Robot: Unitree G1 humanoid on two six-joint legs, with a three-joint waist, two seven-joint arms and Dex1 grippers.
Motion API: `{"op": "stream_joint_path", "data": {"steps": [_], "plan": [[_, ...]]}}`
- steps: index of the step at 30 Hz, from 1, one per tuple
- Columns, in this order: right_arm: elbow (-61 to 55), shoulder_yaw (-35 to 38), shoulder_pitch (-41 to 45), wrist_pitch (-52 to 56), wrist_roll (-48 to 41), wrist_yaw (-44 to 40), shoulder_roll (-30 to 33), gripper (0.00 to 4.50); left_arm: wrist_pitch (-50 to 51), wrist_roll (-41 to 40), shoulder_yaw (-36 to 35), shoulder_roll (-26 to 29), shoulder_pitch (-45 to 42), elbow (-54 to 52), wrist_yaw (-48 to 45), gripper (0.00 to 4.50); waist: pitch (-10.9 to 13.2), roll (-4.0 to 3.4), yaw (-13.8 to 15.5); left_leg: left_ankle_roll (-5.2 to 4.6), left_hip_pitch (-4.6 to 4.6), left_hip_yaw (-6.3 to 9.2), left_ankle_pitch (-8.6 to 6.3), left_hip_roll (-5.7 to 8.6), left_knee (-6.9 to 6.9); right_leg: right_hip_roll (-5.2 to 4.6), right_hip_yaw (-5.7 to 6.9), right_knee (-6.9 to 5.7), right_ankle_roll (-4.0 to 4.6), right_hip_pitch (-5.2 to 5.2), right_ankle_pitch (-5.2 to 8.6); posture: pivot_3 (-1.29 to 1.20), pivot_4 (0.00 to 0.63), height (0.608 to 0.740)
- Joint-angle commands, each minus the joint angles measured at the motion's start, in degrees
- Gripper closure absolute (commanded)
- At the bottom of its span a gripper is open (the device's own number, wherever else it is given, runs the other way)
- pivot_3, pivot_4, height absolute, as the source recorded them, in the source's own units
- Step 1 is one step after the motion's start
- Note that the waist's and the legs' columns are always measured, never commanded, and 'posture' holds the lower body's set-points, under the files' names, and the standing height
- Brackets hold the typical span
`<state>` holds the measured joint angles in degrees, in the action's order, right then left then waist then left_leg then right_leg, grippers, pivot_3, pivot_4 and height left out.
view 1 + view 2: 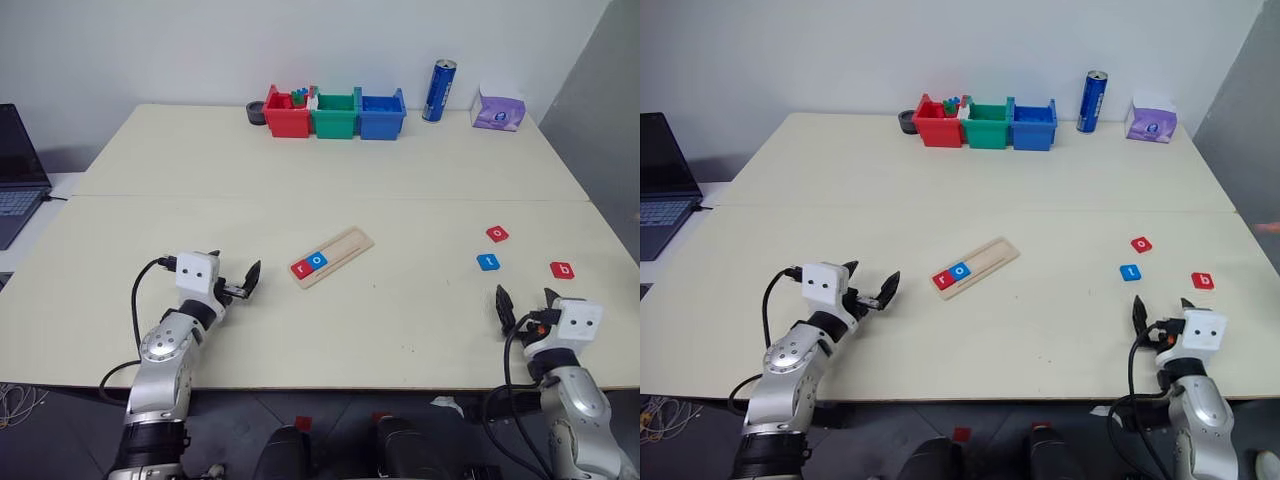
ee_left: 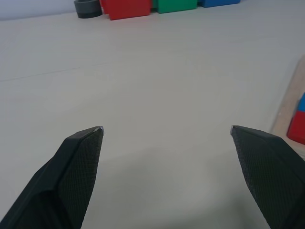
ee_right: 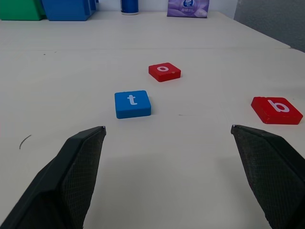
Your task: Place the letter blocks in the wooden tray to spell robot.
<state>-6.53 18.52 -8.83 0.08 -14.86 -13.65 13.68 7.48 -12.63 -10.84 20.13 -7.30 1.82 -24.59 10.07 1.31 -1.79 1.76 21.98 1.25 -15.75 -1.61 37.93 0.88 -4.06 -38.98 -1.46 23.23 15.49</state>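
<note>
- I see that each arm is made of rounded silver-grey metal segments with darker joints between them.
- Each wrist carries a white box with two small dark round spots on its face.
- The left gripper (image 1: 236,281) and the right gripper (image 1: 525,303) each have two black pointed fingers (image 2: 76,171) with a fine woven texture.
- Black cables loop beside both forearms.

The open dark laptop (image 1: 18,170) was cut off at the head view's left edge; the small items inside the red plastic bin (image 1: 287,117) were too small to identify; the pale wooden tray (image 2: 291,100) ran off the left wrist view's edge.
</note>
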Motion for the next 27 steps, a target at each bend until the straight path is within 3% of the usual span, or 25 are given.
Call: {"op": "stream_joint_path", "data": {"steps": [1,6,16,27], "plan": [[-5.42,-0.74,-0.95,2.11,-2.97,-3.14,1.47,0.02,1.73,-2.64,0.27,1.50,-0.13,-4.44,-3.13,0.00,0.00,0.00,0.00,0.00,0.00,0.01,0.00,0.00,0.00,0.00,0.00,0.00,0.00,0.00,0.00,0.00,0.150,0.740],[-17.67,-6.86,-1.49,12.71,-10.83,-15.93,10.63,0.02,5.65,-4.75,2.54,4.25,-1.78,-6.95,-8.59,0.00,0.02,-0.04,-0.16,0.00,-0.06,0.05,0.00,-0.01,0.00,0.02,0.01,-0.03,0.00,0.01,0.00,0.00,0.150,0.740],[-31.63,-9.73,3.26,33.66,-27.68,-29.22,29.10,0.02,13.94,-3.76,9.38,7.91,-5.23,-9.28,-13.83,0.00,0.07,0.09,0.00,-0.01,0.02,0.09,0.00,0.03,0.03,0.02,0.12,0.04,-0.01,-0.03,0.01,0.00,0.150,0.740],[-32.93,-10.93,8.71,35.75,-28.52,-29.29,29.93,0.02,17.87,-0.07,15.54,7.29,-9.93,-6.21,-13.09,0.00,0.15,0.28,0.10,0.00,0.10,0.12,0.00,0.04,0.04,0.03,0.15,0.08,-0.01,-0.01,0.01,0.00,0.150,0.740]]}}
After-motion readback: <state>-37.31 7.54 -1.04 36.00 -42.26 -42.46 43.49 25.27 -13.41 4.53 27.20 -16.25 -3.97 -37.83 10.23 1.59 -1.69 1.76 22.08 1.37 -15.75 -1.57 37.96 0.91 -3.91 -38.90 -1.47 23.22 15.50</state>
